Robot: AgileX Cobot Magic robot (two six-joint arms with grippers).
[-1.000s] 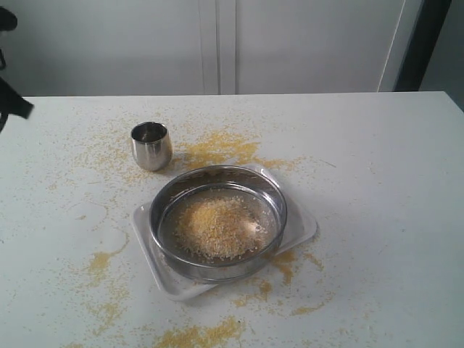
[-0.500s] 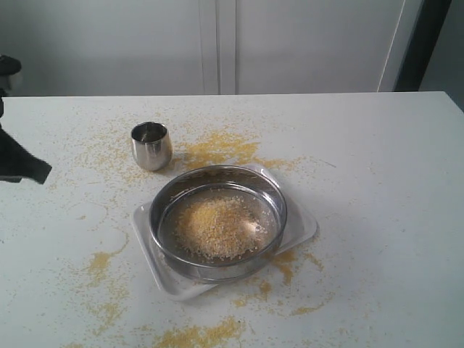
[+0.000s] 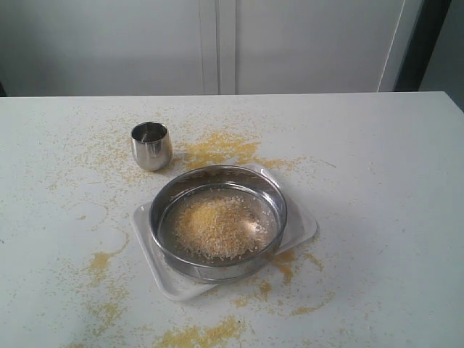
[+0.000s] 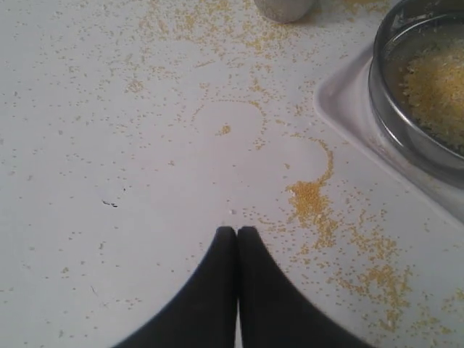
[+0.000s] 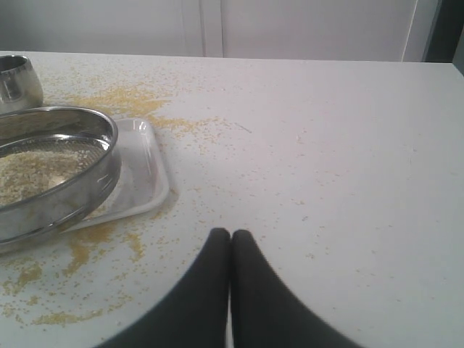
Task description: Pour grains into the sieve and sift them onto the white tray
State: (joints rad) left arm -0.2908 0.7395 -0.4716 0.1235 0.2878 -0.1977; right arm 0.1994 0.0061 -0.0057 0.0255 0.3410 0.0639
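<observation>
On the bench [image 3: 391, 167], exterior view: neither arm shows here, so the claws cannot be read from this view.
Sieve [image 3: 217, 271]: sits on the white tray [image 3: 303, 226], nearer the bench's front edge than its back and about midway between the side edges. It has a rigid shiny steel wall and a fine grey mesh floor.
Grains [image 3: 216, 226]: a loose yellow-and-pale heap on the mesh that looks dry and free-running. Scattered meal [image 3: 217, 148] dusts the bench around the tray.
Steel cup [image 3: 151, 145]: upright, behind the tray toward the back-left, near the sieve but not touching it.
Handling, judged: the sieve is probably light, stiff and slick-walled. It is best pinched at the rim, kept level and shaken gently, or grains will hop over the wall.
Left wrist view: the left gripper [image 4: 237, 233] has its tips pressed together and holds nothing. It is over bare bench, apart from the tray.
Right wrist view: the right gripper [image 5: 230, 235] is also pinched closed and empty, over bench off the tray's right side and clear of the sieve.
Tray, judged: smooth and thin, so it is likely to slide on the gritty bench.
</observation>
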